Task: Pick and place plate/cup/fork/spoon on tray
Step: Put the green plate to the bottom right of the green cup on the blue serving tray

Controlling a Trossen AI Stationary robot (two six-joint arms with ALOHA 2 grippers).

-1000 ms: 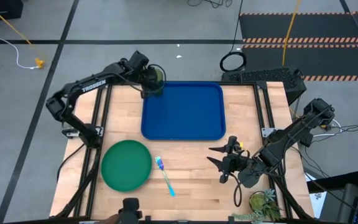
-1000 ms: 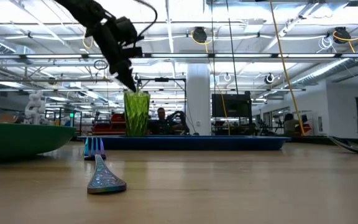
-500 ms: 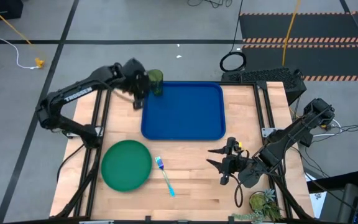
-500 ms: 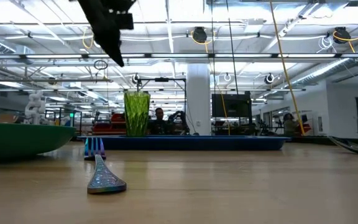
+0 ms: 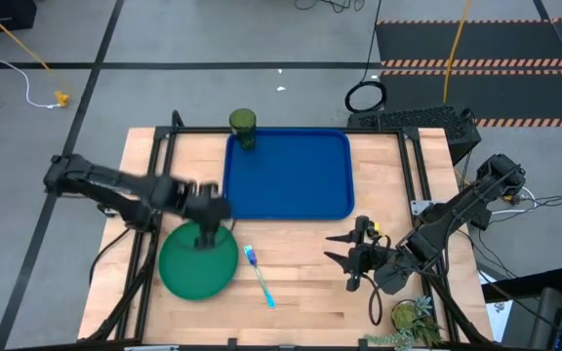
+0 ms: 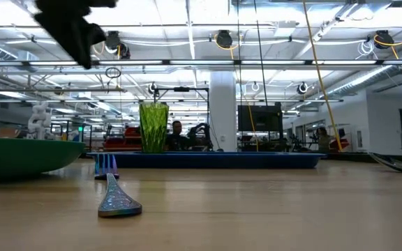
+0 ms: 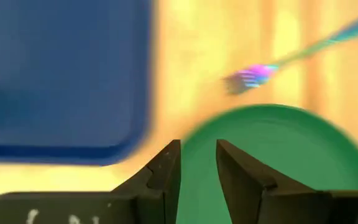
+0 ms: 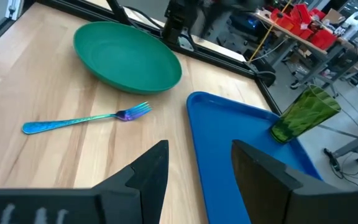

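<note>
In the high view the left gripper (image 5: 206, 234) hovers over the upper edge of the plate (image 5: 195, 265) at lower left, its fingers (image 7: 166, 171) a narrow gap apart and empty. The cup (image 5: 243, 128) stands in the upper-left corner of the tray (image 5: 291, 185) at centre. The fork (image 5: 260, 275) lies just right of the plate. At lower right the right gripper (image 5: 342, 248) waits with fingers (image 8: 143, 171) spread, a potted plant (image 5: 416, 320) below it.
</note>
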